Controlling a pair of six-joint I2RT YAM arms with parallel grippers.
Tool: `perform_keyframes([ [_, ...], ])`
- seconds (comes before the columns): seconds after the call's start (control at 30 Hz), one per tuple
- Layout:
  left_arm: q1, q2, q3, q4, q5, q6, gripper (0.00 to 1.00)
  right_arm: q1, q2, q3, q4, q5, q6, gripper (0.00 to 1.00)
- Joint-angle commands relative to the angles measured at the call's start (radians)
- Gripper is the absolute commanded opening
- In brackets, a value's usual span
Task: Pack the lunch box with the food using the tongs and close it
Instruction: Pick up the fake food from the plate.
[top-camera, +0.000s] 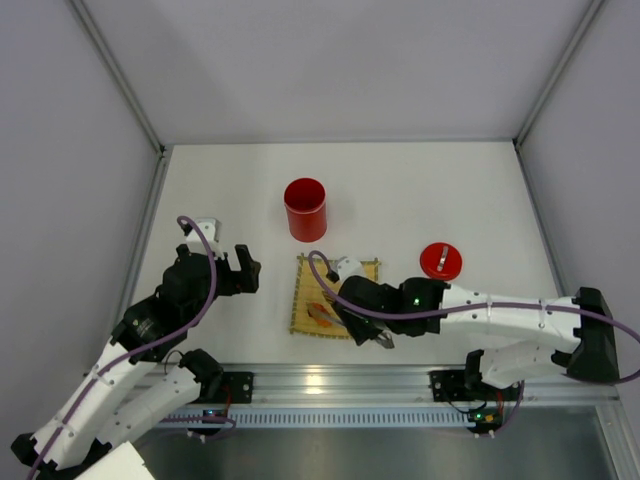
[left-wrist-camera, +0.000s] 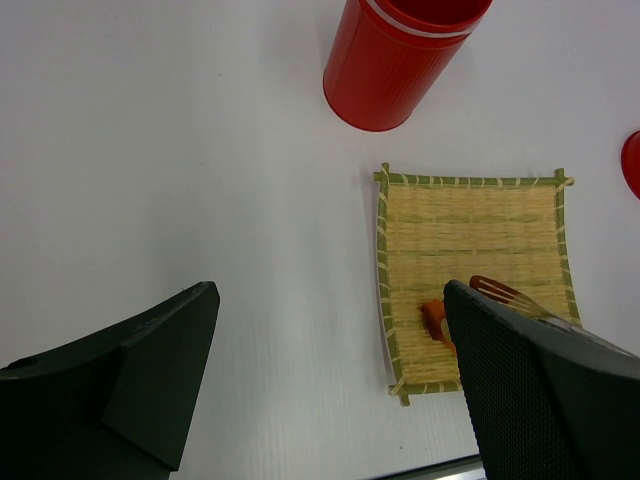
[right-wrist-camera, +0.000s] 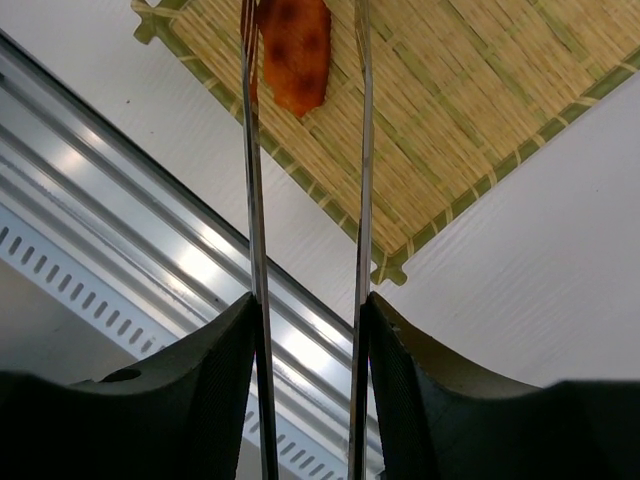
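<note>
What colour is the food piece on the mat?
Red-orange food piece, dark-speckled; clearest in right wrist view.

White tabletop (top-camera: 450, 200), pale grey walls (top-camera: 60, 150), aluminium rail (top-camera: 340, 385) along near edge.

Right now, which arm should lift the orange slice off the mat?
Right: the right gripper holds the tongs, whose arms flank the orange slice on the bamboo mat. The left gripper hangs open, empty, beside the mat.

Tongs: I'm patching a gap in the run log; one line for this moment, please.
right gripper: shut on tongs | tongs: arms either side of orange slice on mat | left gripper: open | lunch box: open | lid: off
</note>
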Motion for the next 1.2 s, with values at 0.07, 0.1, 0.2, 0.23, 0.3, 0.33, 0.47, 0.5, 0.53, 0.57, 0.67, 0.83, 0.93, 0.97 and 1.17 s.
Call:
perform_keyframes([
  [0.07, -0.006, 0.001, -0.007, 0.027, -0.015, -0.004, 0.99, 0.016, -0.025, -0.016, -0.004, -0.007, 0.024, 0.45],
  [0.1, -0.006, 0.001, -0.007, 0.027, -0.015, -0.006, 0.99, 0.017, -0.025, -0.017, -0.003, -0.007, 0.024, 0.45],
  [0.2, -0.006, 0.001, -0.007, 0.025, -0.015, -0.006, 0.99, 0.025, -0.021, -0.023, 0.004, -0.01, 0.029, 0.45],
  [0.23, -0.006, 0.001, -0.007, 0.025, -0.015, -0.004, 0.99, 0.028, -0.018, -0.023, 0.005, -0.01, 0.032, 0.45],
  [0.3, -0.006, -0.001, -0.007, 0.025, -0.015, -0.004, 0.99, 0.034, -0.012, -0.023, 0.01, -0.011, 0.033, 0.45],
  [0.33, -0.006, -0.001, -0.007, 0.025, -0.015, -0.006, 0.99, 0.035, -0.01, -0.023, 0.01, -0.011, 0.033, 0.45],
  [0.47, -0.006, -0.001, -0.007, 0.025, -0.015, -0.006, 0.99, 0.043, -0.007, -0.025, 0.014, -0.011, 0.038, 0.45],
  [0.5, -0.006, -0.001, -0.007, 0.024, -0.017, -0.004, 0.99, 0.045, -0.008, -0.026, 0.014, -0.013, 0.038, 0.45],
  [0.53, -0.006, -0.001, -0.007, 0.025, -0.015, -0.004, 0.99, 0.045, -0.005, -0.028, 0.016, -0.013, 0.039, 0.44],
  [0.57, -0.006, -0.001, -0.007, 0.025, -0.015, -0.006, 0.99, 0.046, -0.007, -0.031, 0.016, -0.013, 0.041, 0.44],
  [0.67, -0.006, -0.001, -0.006, 0.025, -0.015, -0.004, 0.99, 0.046, -0.004, -0.037, 0.016, -0.013, 0.044, 0.44],
  [0.83, -0.007, -0.004, -0.007, 0.025, -0.015, -0.004, 0.99, 0.046, 0.002, -0.043, 0.017, -0.013, 0.044, 0.43],
  [0.93, -0.008, -0.002, -0.007, 0.025, -0.017, -0.004, 0.99, 0.046, 0.011, -0.042, 0.023, -0.011, 0.044, 0.42],
  [0.97, -0.008, -0.004, -0.007, 0.025, -0.017, -0.006, 0.99, 0.048, 0.013, -0.04, 0.025, -0.013, 0.043, 0.42],
  [1.17, -0.008, -0.002, -0.007, 0.025, -0.017, -0.006, 0.99, 0.046, 0.016, -0.008, 0.016, -0.002, 0.035, 0.31],
])
